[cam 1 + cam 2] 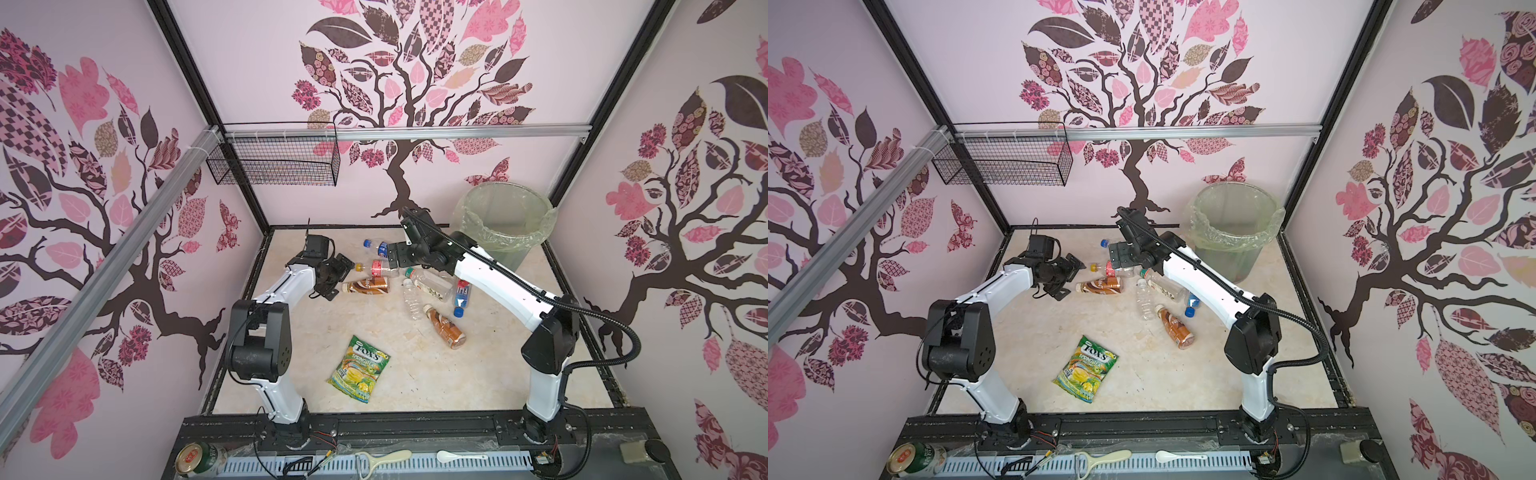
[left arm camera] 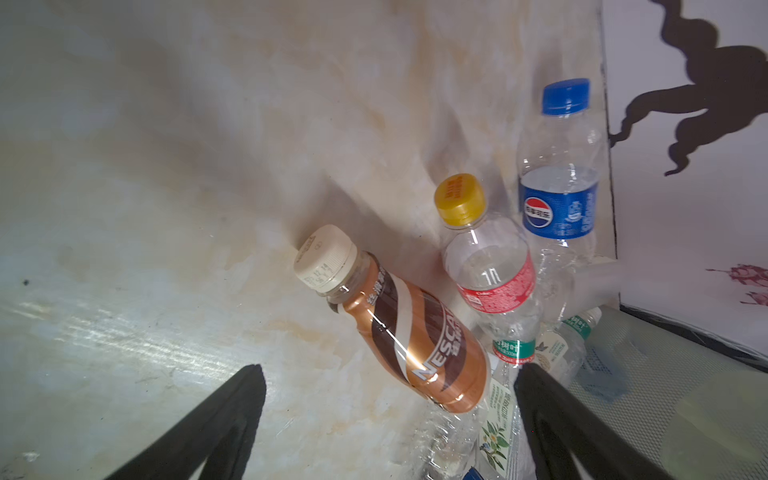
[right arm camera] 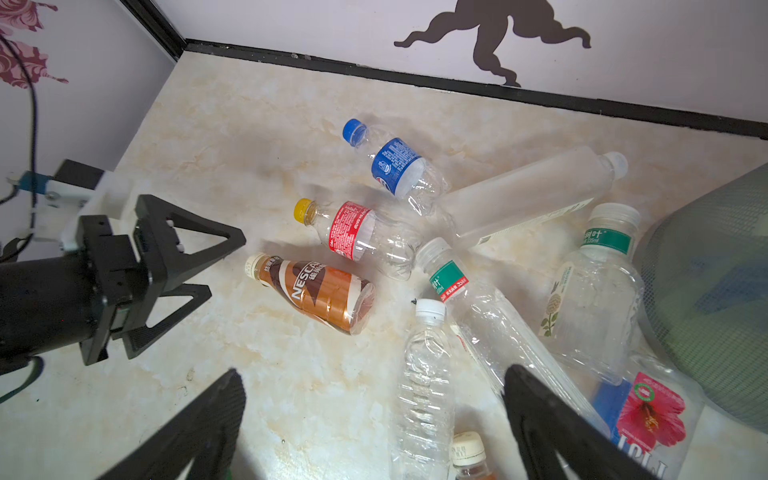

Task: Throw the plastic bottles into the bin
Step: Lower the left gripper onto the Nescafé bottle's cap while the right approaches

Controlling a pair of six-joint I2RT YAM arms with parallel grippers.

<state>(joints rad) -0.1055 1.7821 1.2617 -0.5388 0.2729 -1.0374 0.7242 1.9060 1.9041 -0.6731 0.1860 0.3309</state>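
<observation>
Beige marbling covers the table (image 1: 291,365), and the plastic bottles (image 1: 432,286) are seen lying on their sides across its middle and far part, in front and to the left of the bin (image 1: 519,243). The bin is stood upright in the far right corner and lined with a pale green bag folded over its rim. The left gripper (image 3: 220,266) is held low over the table with its jaws spread apart and nothing between them. Its fingertips are pointed at the cream cap of a brown-labelled Nescafé bottle (image 3: 316,291), just beside it, and whether contact is made cannot be told. Past that bottle a red-labelled bottle (image 3: 357,232) with a yellow cap is laid, and beyond it a blue-labelled bottle (image 3: 395,166) with a blue cap, nearest the back wall. The right gripper (image 1: 392,253) is held above this group, its jaws likewise wide open and empty. In the right wrist view a ribbed clear bottle (image 3: 424,374) with a white cap is shown between its two dark fingers (image 3: 540,415), down on the table, and a frosted bottle (image 3: 532,195) is laid aslant toward the bin. A second brown bottle (image 1: 446,328) is found nearer the front, well apart from the first. A candy bag (image 1: 359,368) is laid flat nearer still. A wire basket (image 1: 274,162) is hung on the back rail at the left, and a can (image 1: 195,457) is stood on the front ledge.
</observation>
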